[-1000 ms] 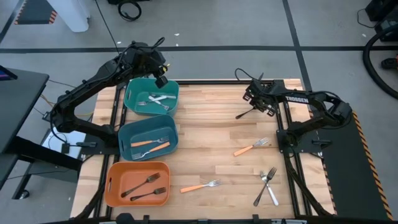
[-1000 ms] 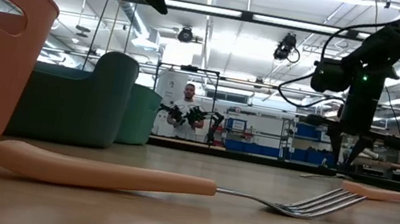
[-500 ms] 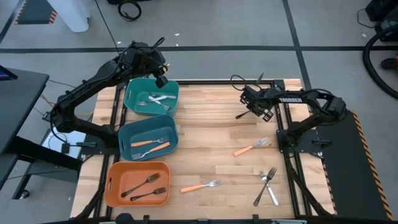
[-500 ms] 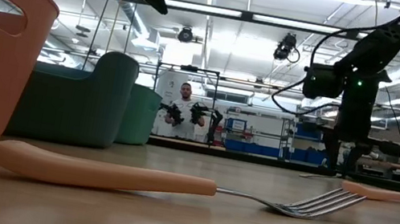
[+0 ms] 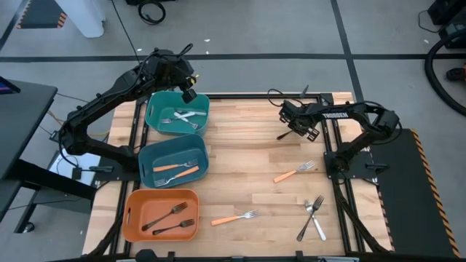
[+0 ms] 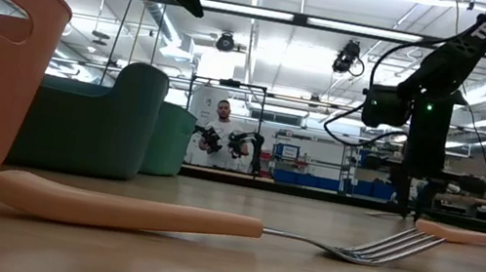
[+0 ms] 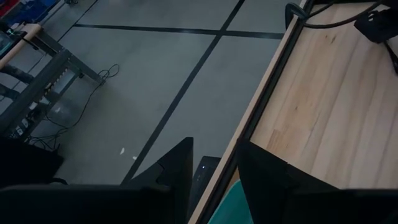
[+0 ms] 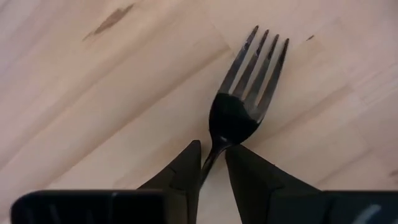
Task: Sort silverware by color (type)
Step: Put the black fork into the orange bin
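Observation:
My right gripper (image 5: pixel 293 129) is low over the far right part of the table, closing on a black fork (image 5: pixel 284 135) whose tines (image 8: pixel 258 56) point away from it. My left gripper (image 5: pixel 188 94) hangs open above the far green bin (image 5: pixel 154 116), which holds white-handled forks (image 5: pixel 182 116). The middle teal bin (image 5: pixel 149 156) holds orange-handled forks (image 5: pixel 177 171). The near orange bin (image 5: pixel 131 215) holds two black forks (image 5: pixel 166 216). Two orange-handled forks (image 5: pixel 294 173) (image 5: pixel 235 217) and a crossed black and silver pair (image 5: pixel 313 217) lie flat on the wood. My right gripper is closing on the black fork's thin neck (image 8: pixel 216 149), just behind the tines, between its two fingertips (image 8: pixel 189 165). The fingers come from above, pointing down. The fork lies about level, its tines close over or on the table; which, I cannot tell.
The three bins stand in a row along the table's left side. Bare wood lies between the bins and my right gripper. In the low view an orange-handled fork (image 6: pixel 209 221) lies close in front, and a person (image 6: pixel 222 113) stands far behind the table.
My right gripper has moved a little toward the table's left and come down, covering more of the black fork's handle. The fork has stayed where it lay. My left arm has kept still.

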Tool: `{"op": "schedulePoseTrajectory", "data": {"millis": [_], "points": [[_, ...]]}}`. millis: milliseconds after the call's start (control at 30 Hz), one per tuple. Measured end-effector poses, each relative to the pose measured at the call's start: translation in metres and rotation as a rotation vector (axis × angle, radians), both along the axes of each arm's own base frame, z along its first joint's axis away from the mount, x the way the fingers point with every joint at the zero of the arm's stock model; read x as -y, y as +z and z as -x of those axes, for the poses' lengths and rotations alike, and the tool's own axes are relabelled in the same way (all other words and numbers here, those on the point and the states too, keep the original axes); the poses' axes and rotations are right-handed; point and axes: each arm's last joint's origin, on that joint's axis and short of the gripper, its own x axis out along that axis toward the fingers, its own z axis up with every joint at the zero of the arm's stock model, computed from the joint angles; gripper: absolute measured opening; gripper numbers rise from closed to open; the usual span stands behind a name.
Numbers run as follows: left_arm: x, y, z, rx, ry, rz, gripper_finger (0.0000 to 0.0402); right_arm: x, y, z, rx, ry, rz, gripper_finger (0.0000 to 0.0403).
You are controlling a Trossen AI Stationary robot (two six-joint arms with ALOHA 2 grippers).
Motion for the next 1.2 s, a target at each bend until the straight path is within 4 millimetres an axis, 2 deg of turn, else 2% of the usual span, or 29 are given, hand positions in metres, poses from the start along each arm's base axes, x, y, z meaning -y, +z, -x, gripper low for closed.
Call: {"op": "schedulePoseTrajectory", "data": {"millis": [233, 433, 567, 767, 933, 1200], "points": [[0.0, 0.0, 0.0, 0.0, 0.0, 0.0, 0.0132, -0.001, 0.001, 0.002, -0.043, 0.127, -0.016, 0.0014], [0.0, 0.0, 0.0, 0.0, 0.0, 0.0, 0.0132, -0.002, 0.002, 0.002, -0.05, 0.241, -0.03, 0.0012], [0.0, 0.0, 0.0, 0.007, 0.005, 0.006, 0.0132, -0.005, 0.012, 0.002, -0.039, 0.344, -0.005, 0.001], [0.0, 0.001, 0.0, 0.093, 0.065, 0.07, 0.0132, -0.006, 0.05, -0.008, 0.044, 0.616, 0.134, 0.001], [0.0, 0.001, -0.001, 0.187, 0.131, 0.146, 0.0132, -0.006, 0.092, -0.016, 0.111, 0.811, 0.318, 0.001], [0.004, 0.011, -0.01, 0.449, 0.197, 0.238, 0.0132, -0.006, 0.159, -0.026, 0.293, 1.125, 0.749, 0.001]]}}
